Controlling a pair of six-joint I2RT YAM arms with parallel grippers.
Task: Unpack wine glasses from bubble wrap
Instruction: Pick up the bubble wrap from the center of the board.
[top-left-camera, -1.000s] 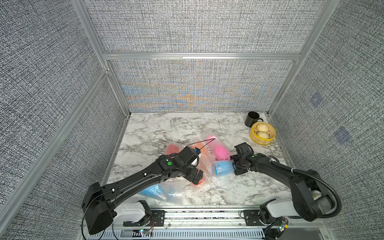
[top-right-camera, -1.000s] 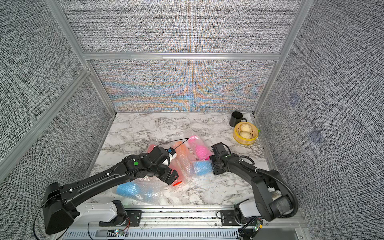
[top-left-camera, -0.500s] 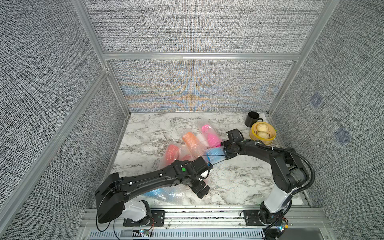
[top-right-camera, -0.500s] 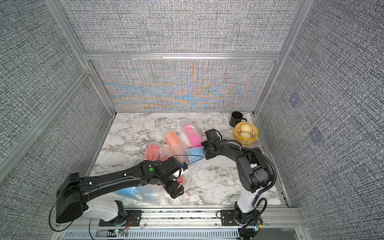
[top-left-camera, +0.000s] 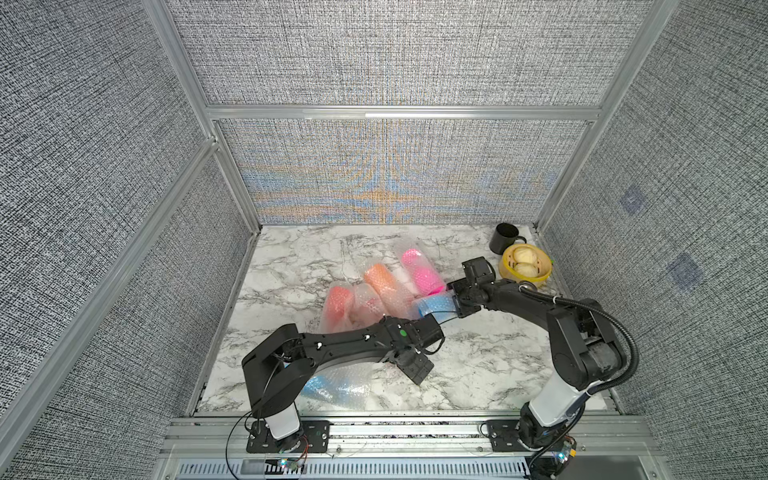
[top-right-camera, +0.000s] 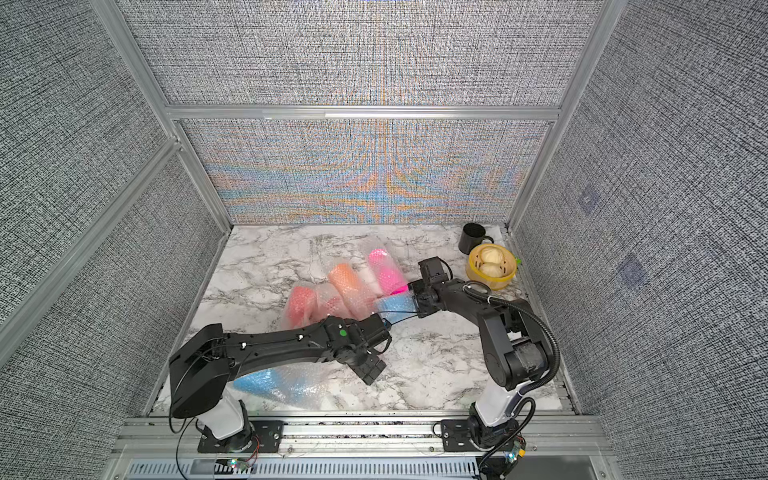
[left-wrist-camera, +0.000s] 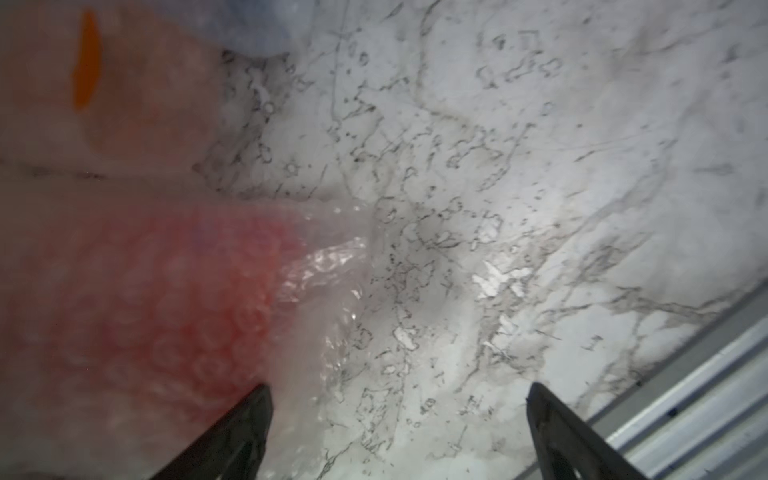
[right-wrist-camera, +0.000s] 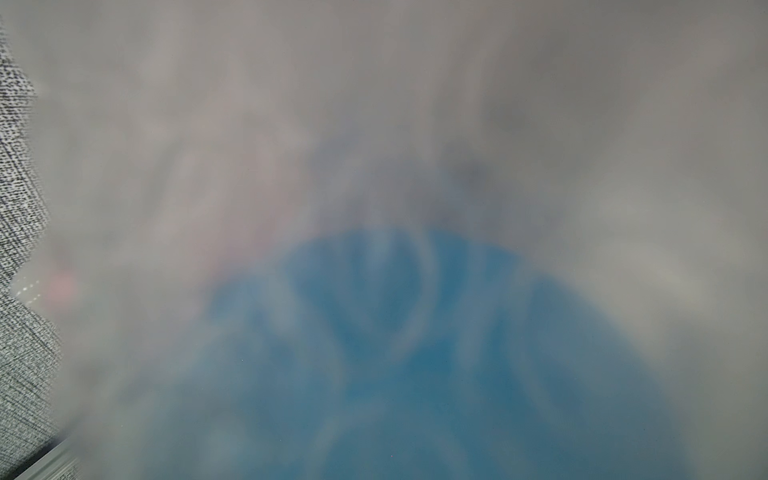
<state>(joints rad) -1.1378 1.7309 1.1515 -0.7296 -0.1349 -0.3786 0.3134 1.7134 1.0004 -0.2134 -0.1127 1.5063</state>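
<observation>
Clamped on the end of the blue wrapped goblet (top-left-camera: 436, 306) with the right gripper (top-left-camera: 454, 302), mid-table, just beside the pink goblet (top-left-camera: 420, 270) and orange goblet (top-left-camera: 380, 284). Stretched lengthwise from those jaws toward the left arm's wrist, free end almost touching it. Wide open and empty on the left gripper (left-wrist-camera: 399, 390), pointing the other way over bare marble tabletop (left-wrist-camera: 519, 145), toward the front rail. Probably needs turning round to catch the loose bubble wrap (top-left-camera: 422, 312)

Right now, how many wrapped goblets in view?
6, all wrapped: two red goblets, orange goblet and pink goblet side by side mid-table; far blue goblet in the right claw; near blue goblet under the left arm. That arm may hide more.
</observation>
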